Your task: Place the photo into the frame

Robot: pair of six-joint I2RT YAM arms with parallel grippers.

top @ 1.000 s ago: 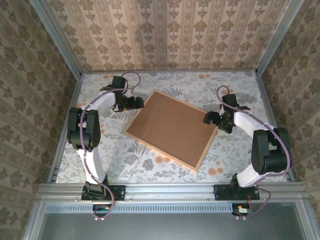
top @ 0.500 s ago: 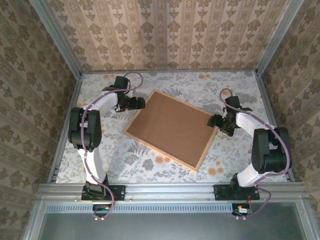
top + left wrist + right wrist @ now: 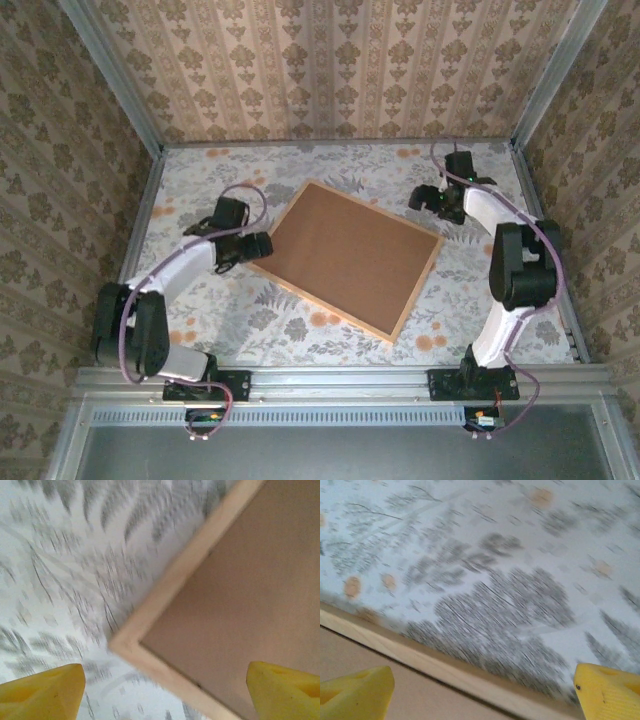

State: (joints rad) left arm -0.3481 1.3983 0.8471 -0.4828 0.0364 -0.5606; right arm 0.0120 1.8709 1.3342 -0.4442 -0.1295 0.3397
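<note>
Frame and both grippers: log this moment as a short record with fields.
frame: flat on the floral table, brown backing board up, turned diagonally
left gripper: open, at the frame's left corner, one finger to each side of it in the wrist view
right gripper: open, at the frame's far right edge, one finger over the board, one over the table
held: nothing clamped by either gripper
</note>
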